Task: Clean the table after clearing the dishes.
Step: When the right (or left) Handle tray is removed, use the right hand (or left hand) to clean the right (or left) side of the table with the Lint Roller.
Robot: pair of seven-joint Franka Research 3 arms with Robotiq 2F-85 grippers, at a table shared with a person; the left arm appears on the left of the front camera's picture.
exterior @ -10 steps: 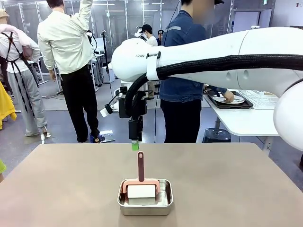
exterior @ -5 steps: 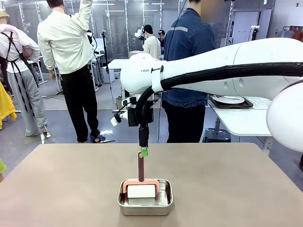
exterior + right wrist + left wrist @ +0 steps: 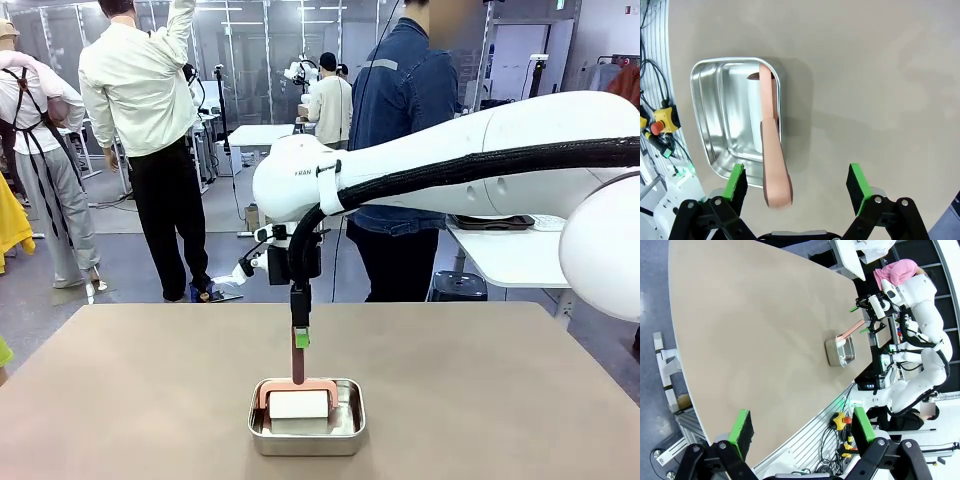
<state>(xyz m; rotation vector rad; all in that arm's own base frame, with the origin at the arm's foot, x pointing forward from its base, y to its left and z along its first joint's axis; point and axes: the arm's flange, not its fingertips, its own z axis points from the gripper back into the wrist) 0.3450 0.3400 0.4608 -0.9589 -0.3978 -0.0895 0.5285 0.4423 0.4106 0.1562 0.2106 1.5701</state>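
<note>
The left claw (image 3: 802,427) hangs high over the table (image 3: 750,330) in the left wrist view, its green fingers spread wide and empty. At the lower middle of the front view a steel pan (image 3: 307,442) sits on the table, with a pink-handled cleaning tool (image 3: 298,368) standing in it. The right arm stretches in from the right edge with its wrist bent straight down. The right claw (image 3: 300,340) is wide open around the top of the handle, not gripping it. At far right, a dark tray (image 3: 497,221) lies on a white side table (image 3: 510,258).
</note>
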